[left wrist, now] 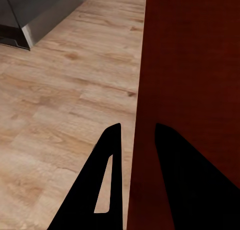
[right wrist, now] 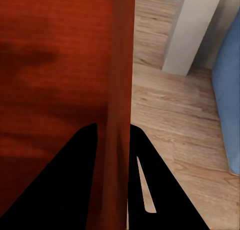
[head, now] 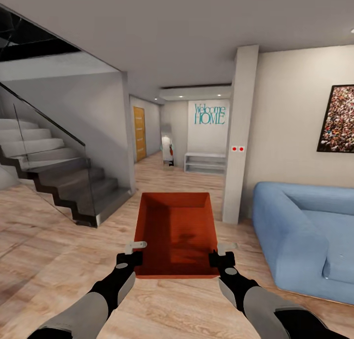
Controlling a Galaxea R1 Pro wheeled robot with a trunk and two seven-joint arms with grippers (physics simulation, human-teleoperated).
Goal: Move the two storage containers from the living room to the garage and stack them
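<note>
An orange-red topless storage container (head: 177, 233) hangs in front of me above the living room's light wood plank floor (head: 59, 240). My left gripper (head: 133, 254) is shut on its left wall, and the left wrist view shows that wall (left wrist: 190, 80) between the dark fingers (left wrist: 107, 180). On the opposite side my right gripper (head: 221, 255) is shut on the right wall (right wrist: 117, 90), one finger (right wrist: 150, 190) outside it and one inside. The container's inside holds nothing.
A blue sofa (head: 307, 236) stands close on the right. A white pillar (head: 241, 132) rises just ahead to the right. A dark staircase with a glass rail (head: 59, 177) occupies the left. A hallway with a tan door (head: 139, 132) and a white shelf (head: 205, 162) leads straight ahead.
</note>
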